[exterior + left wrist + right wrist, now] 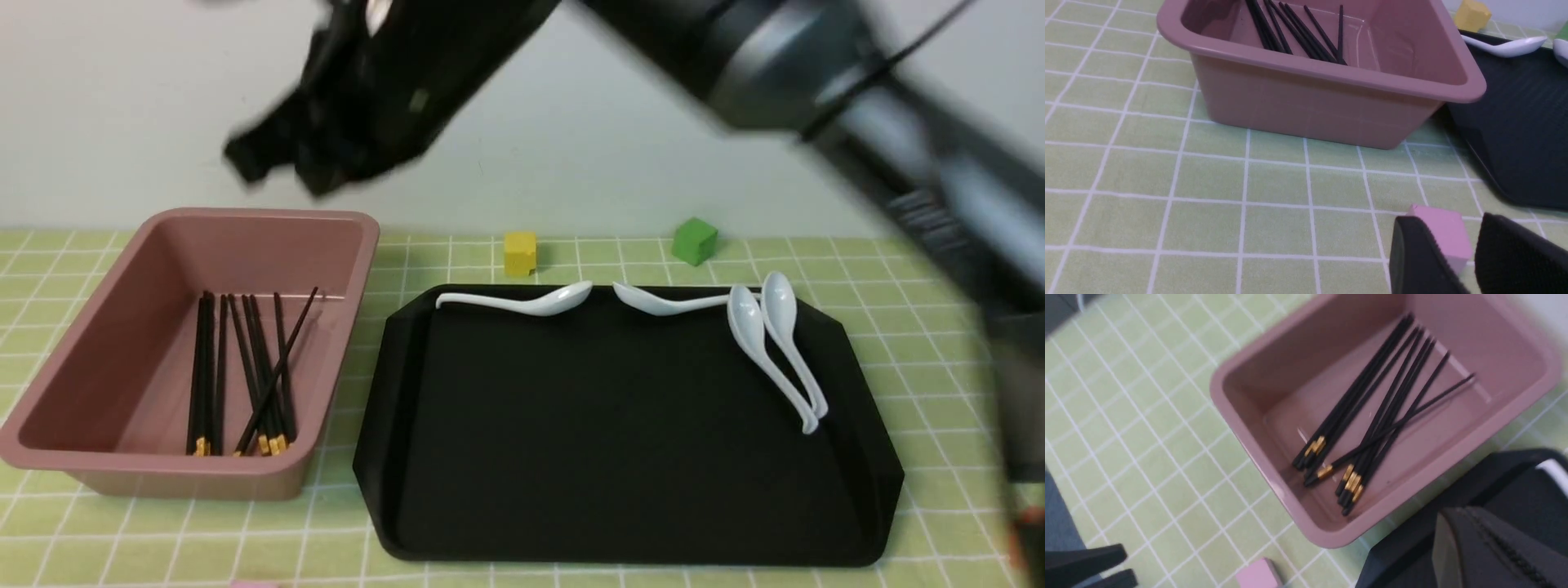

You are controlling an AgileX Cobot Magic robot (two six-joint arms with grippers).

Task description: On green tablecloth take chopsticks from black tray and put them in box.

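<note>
Right gripper [277,167]: blurred in the front view, hanging in the air above the far end of the box [188,480]. Jaws closed, nothing between them, nothing touched.

Left gripper [1457,237]: low over the green tablecloth [163,539], on the near side of the box. Jaws parted with a clear gap and nothing held. A pink cube [1443,228] sits on the cloth just beyond the fingertips [1412,253], partly hidden behind one of them. The right wrist view shows the cube well apart from this gripper.

Chopsticks [245,376]: all those in view lie on the floor of the box, gold-banded ends toward the near wall and thin ends toward the far wall. Most run roughly parallel, and one lies slantwise across the others. Count is eight as best I can read it — the overlap prevents a firm figure.

Box: one, standing on the cloth just left of the black tray [620,425].

Black tray: one, flat on the cloth, carrying four white spoons [522,304]. Two lie along its far rim. Two lie side by side near its right edge, bowls toward the far rim.

Cubes: four — the pink one noted above, a yellow cube [520,251], a green cube [695,240] and an orange one partly hidden at the right edge of the front view. The yellow and green ones sit on the cloth just beyond the tray's far rim.
</note>
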